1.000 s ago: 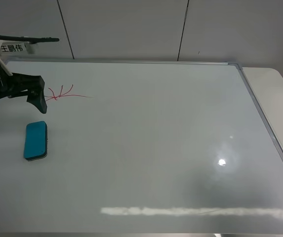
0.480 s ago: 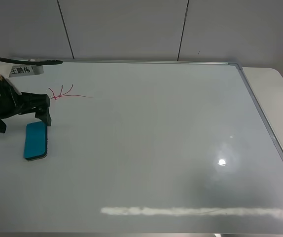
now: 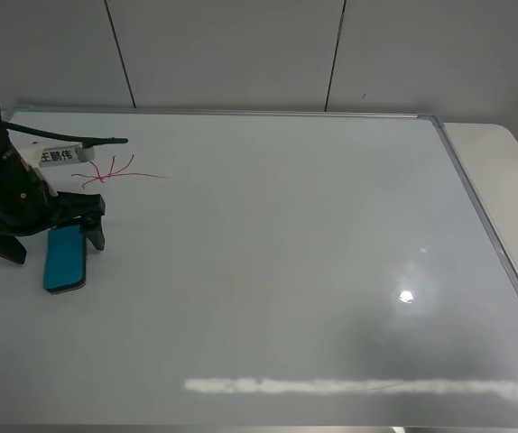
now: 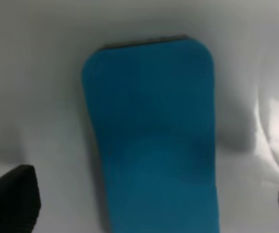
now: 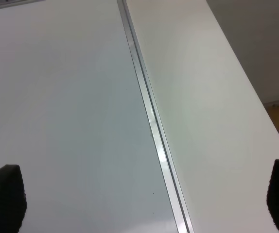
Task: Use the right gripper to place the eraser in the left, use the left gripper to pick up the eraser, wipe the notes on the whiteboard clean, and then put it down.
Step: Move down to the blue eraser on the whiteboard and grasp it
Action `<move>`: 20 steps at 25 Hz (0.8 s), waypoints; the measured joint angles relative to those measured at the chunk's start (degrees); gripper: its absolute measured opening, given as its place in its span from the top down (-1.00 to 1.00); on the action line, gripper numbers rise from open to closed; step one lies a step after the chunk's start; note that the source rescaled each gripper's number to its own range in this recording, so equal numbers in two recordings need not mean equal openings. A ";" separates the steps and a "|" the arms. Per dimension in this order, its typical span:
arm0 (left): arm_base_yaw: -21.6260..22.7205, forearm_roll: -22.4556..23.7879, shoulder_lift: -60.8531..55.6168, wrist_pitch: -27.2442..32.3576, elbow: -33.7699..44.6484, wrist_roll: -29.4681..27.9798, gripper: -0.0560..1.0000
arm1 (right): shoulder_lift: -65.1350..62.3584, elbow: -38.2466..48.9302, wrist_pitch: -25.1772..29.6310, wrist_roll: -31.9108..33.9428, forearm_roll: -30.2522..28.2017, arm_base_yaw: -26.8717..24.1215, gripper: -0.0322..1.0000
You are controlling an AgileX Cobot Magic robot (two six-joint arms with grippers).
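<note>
The teal-blue eraser [image 3: 66, 262] lies flat on the whiteboard [image 3: 286, 253] at the left, just in front of the red notes [image 3: 110, 171]. My left gripper [image 3: 56, 239] is open and lowered over the eraser's far end, with one finger on each side. In the left wrist view the eraser [image 4: 151, 136] fills the space between the two black fingertips [image 4: 10, 199], with gaps on both sides. My right gripper [image 5: 143, 196] is out of the exterior high view; the right wrist view shows it open and empty above the whiteboard's right frame [image 5: 151, 121].
A white table [image 3: 503, 162] shows beyond the board's silver frame on the right, also in the right wrist view [image 5: 202, 97]. A grey panelled wall [image 3: 241, 54] stands behind the board. A white name tag [image 3: 58, 155] and a thin cable hang off the left arm near the notes.
My left gripper has moved from beside the notes toward the front and down, and now straddles the eraser's far end. The eraser has not moved.
</note>
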 joint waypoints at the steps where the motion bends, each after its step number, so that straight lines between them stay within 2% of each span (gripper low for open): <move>1: 0.00 0.00 0.28 -0.38 0.00 0.00 -1.00 | 0.00 0.00 0.00 0.00 0.00 0.00 -1.00; 20: 0.00 0.00 1.00 -3.38 0.00 -0.06 -1.00 | 0.00 0.00 0.00 0.00 0.00 0.00 -1.00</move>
